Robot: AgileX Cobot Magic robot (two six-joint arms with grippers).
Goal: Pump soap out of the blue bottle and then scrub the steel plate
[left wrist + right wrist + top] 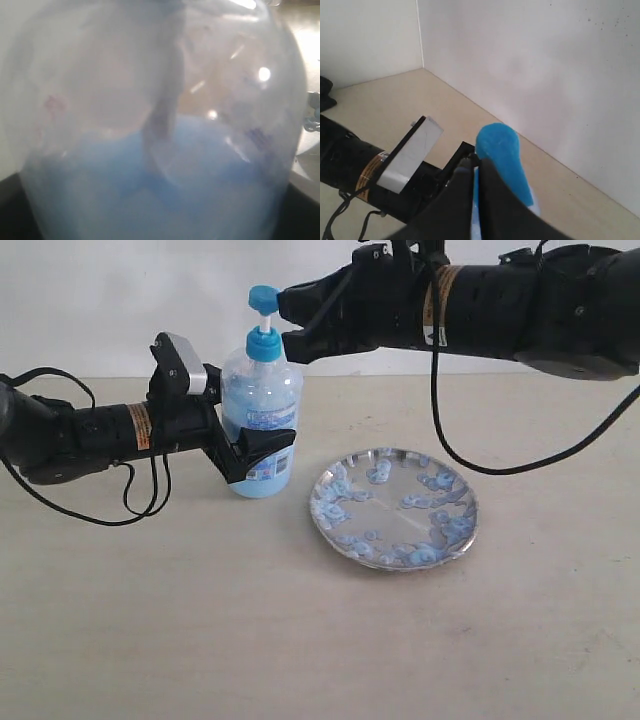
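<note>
The blue bottle [262, 405] stands upright on the table, left of the steel plate [470, 530]. My left gripper [258, 452] is shut on its lower body. In the left wrist view the bottle [150, 100] fills the frame, with light blue soap [165, 190] in its lower half and a dark finger [12, 212] at the corner. My right gripper [285, 318] is level with the raised blue pump head [263, 297], just to its right. Its fingers stand almost together in the right wrist view, and the gripper [479, 162] tips reach the pump head [502, 155]. Pale blue blobs [378, 472] dot the plate.
A white wall [120, 300] rises close behind the bottle. The right arm's black cable [470, 460] hangs above the far side of the plate. The left arm's cable [135, 505] loops on the table at the left. Bare tabletop [300, 640] lies in front.
</note>
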